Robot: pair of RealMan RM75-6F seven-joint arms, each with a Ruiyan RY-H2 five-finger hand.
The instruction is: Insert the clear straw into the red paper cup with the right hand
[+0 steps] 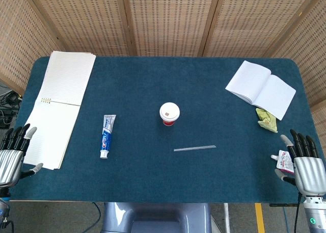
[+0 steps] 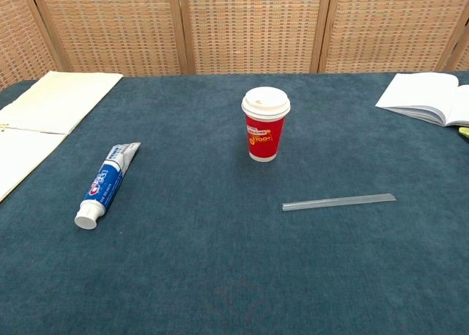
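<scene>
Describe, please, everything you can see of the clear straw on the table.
The clear straw is a thin, straight, see-through tube, apparently plastic, lying flat on the blue tablecloth. It runs roughly left to right, in front of and to the right of the red paper cup, apart from it. Nothing touches it but the cloth; neither hand is near it.

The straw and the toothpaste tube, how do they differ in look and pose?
The straw is clear, thin and lies crosswise; the toothpaste tube is blue and white, wider, capped, lying lengthwise toward the robot. The straw lies right of the red paper cup, the tube left. Both lie flat, untouched.
</scene>
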